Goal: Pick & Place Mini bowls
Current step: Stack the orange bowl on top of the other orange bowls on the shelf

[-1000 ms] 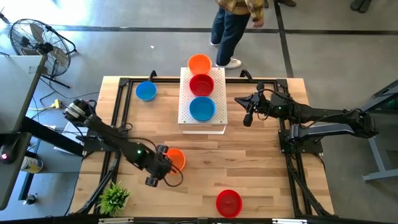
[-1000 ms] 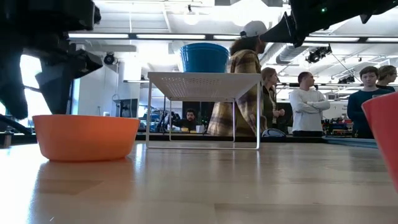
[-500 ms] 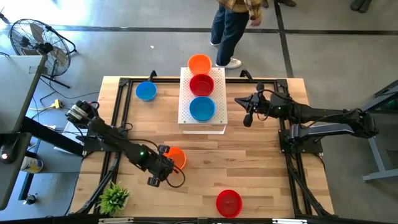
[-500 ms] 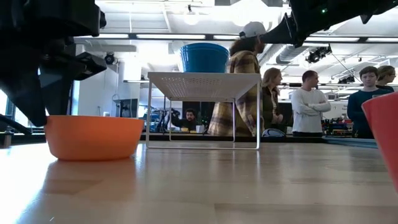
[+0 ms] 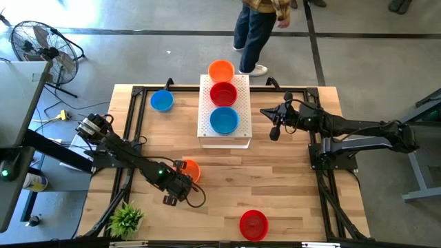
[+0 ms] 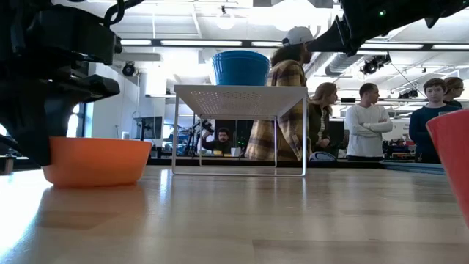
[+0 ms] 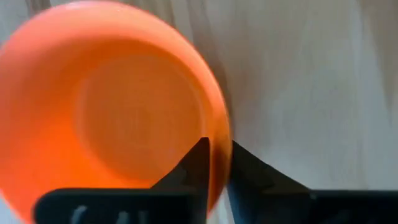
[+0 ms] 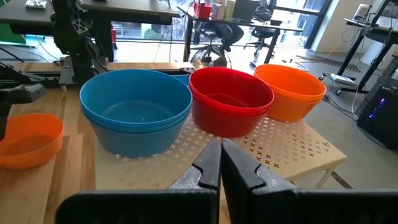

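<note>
An orange mini bowl [image 5: 190,169] [image 6: 95,161] [image 7: 112,112] stands on its base at the table's near left. My left gripper [image 5: 180,180] [image 7: 217,146] comes down on its near-left side and is shut on its rim. On the white perforated platform [image 5: 241,138] stand a blue [image 5: 224,120], a red [image 5: 223,94] and an orange mini bowl [image 5: 221,69]. Another blue bowl [image 5: 162,101] rests at the far left, and a red one [image 5: 253,224] near the front edge. My right gripper [image 5: 274,131] [image 8: 220,146] hovers shut to the right of the platform. My left gripper has the orange bowl's rim [image 7: 222,124] between its two fingers, one finger inside the bowl and one outside. The fingers come from above, slanting steeply down. The bowl stands upright with its base on the table.
A small green plant [image 5: 126,219] stands at the near left corner. Black frame rails [image 5: 131,131] run along the table's left and right sides. Several people stand in the room beyond the far edge. Bare wood lies between the platform and the front edge.
My left gripper's fingers have closed over the orange bowl's rim, where a gap stood between them a second ago. The bowl has shifted a little on the table toward the left. My right arm has kept still.
</note>
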Robot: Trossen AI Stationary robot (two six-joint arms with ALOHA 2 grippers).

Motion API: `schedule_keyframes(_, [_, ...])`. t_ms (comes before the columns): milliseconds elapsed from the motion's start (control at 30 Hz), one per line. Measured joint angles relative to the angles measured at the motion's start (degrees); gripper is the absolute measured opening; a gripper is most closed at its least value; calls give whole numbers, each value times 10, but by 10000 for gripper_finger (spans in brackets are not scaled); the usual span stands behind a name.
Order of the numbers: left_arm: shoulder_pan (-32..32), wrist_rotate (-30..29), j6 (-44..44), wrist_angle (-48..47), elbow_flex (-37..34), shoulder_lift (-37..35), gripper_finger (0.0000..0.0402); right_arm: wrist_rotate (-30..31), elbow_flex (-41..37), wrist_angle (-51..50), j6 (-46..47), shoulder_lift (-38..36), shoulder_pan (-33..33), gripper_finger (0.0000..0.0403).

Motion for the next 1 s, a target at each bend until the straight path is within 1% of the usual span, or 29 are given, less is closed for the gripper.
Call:
schedule_keyframes(100, [0,0,-3,-55,22,0,8,0,0,0,0,0,0,0])
schedule_keyframes(167, [0,-5,-11,-87,41,0,9,0,0,0,0,0,0,0])
schedule_keyframes(267, [0,-28,-24,-142,58,-12,6,0,0,0,0,0,0,0])
schedule_keyframes(400, [18,-50,-54,-185,60,-64,5,0,0,0,0,0,0,0])
schedule_keyframes(533, [54,-88,-57,-205,56,-145,3,-6,0,-2,3,0,0,0])
schedule_keyframes(633, [102,-110,-39,-226,56,-204,3,-8,0,-9,4,0,0,0])
schedule_keyframes(767, [189,-122,20,-223,55,-272,2,-8,0,-12,4,0,0,0])
schedule_keyframes(867, [268,-121,77,-220,67,-294,2,-8,0,-12,4,0,0,0])
schedule_keyframes(1000, [368,-113,174,-218,106,-295,1,-8,0,-13,5,0,0,0])
